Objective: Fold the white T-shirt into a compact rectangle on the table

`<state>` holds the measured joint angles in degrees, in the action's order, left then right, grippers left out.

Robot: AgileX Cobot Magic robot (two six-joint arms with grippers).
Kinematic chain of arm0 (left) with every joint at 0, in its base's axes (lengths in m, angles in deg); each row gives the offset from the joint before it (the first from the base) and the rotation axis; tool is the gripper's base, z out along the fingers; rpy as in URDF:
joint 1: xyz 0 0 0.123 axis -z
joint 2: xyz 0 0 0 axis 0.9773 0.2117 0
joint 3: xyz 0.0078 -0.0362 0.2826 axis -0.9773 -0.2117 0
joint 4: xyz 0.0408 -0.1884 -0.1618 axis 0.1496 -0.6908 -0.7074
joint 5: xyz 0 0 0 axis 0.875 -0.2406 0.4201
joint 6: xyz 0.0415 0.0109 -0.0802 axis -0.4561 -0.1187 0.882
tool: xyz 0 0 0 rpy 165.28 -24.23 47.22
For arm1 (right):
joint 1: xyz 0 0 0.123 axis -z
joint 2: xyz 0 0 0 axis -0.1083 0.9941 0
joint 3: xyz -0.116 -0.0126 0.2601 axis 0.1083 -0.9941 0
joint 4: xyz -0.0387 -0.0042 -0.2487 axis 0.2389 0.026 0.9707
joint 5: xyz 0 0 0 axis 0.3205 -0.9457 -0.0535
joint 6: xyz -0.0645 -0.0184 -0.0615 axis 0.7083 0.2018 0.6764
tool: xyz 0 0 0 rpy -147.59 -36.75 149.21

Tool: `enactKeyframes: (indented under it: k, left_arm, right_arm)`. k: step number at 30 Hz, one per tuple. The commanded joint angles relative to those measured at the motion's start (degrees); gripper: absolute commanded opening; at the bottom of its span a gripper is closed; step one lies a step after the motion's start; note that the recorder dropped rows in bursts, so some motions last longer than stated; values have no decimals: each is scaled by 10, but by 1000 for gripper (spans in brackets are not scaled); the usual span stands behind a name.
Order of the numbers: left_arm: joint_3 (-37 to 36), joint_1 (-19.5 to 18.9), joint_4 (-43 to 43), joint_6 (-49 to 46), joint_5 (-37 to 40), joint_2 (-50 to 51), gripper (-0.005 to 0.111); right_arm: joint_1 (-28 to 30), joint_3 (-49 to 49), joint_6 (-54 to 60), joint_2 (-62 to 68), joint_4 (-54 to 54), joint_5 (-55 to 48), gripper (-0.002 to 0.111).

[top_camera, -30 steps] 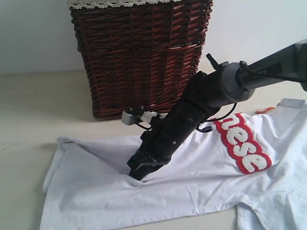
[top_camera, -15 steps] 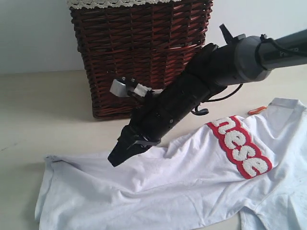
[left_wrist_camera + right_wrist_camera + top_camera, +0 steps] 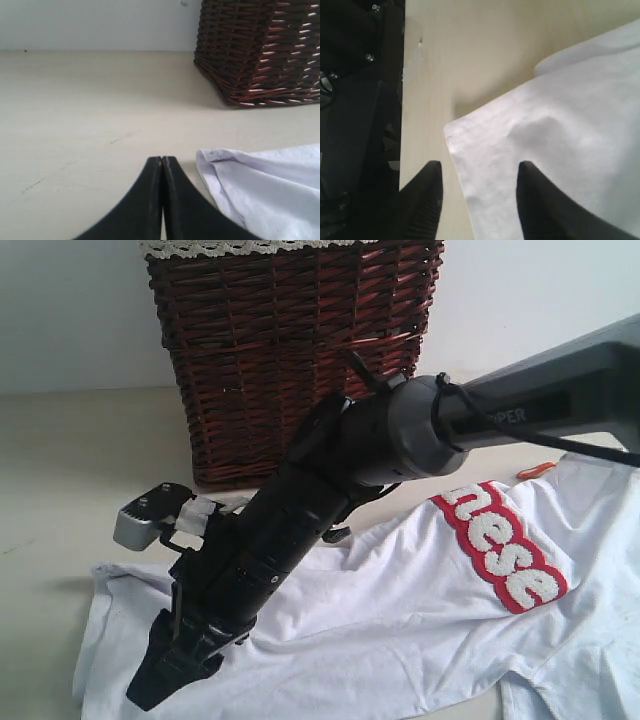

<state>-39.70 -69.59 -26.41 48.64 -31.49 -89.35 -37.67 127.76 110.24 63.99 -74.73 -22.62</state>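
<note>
The white T-shirt (image 3: 400,610) lies spread on the table (image 3: 60,470), its red-outlined lettering (image 3: 500,555) to the right and an orange neck tag (image 3: 540,470) beyond it. My right gripper (image 3: 150,690) has reached across to the shirt's left end. In the right wrist view this gripper (image 3: 477,167) is open, its fingers straddling the hemmed corner of the T-shirt (image 3: 560,125), which lies flat below them. My left gripper (image 3: 162,159) is shut with nothing in it, held well above the table (image 3: 75,100), away from the T-shirt (image 3: 270,185).
A tall brown wicker basket (image 3: 290,350) with a lace-trimmed liner stands behind the shirt, also in the left wrist view as the basket (image 3: 265,45). Dark machinery (image 3: 350,100) sits past the table's edge in the right wrist view. A pale wall runs behind.
My right gripper has swung from the shirt's middle to its left end, the cloth shifting left with it. Its jaws, shut before, now stand apart. The left gripper stays shut.
</note>
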Motion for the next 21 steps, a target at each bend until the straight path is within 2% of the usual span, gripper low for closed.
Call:
enactKeyframes:
  k: [1,3,8,12,15,16,17,18,21]
  left_arm:
    - [0,4,-3,2,-5,-3,1]
    - [0,4,-3,2,-5,-3,1]
    - [0,4,-3,2,-5,-3,1]
    - [0,4,-3,2,-5,-3,1]
    - [0,4,-3,2,-5,-3,1]
    - [0,4,-3,2,-5,-3,1]
    - [0,4,-3,2,-5,-3,1]
    - [0,4,-3,2,-5,-3,1]
    - [0,4,-3,2,-5,-3,1]
  right_arm:
    - [6,1,0,-12,-8,11,20]
    - [17,1,-2,-32,-8,6,0]
    - [70,1,-42,-126,13,5,0]
    - [149,1,-67,-236,90,7,0]
    - [227,0,-67,-311,182,12,0]
    - [286,-9,-66,-355,253,-9,0]
    - [314,-18,-60,-372,284,-33,0]
    - [362,-45,-26,-393,332,-109,0]
    - [409,-144,0,-392,360,-135,2]
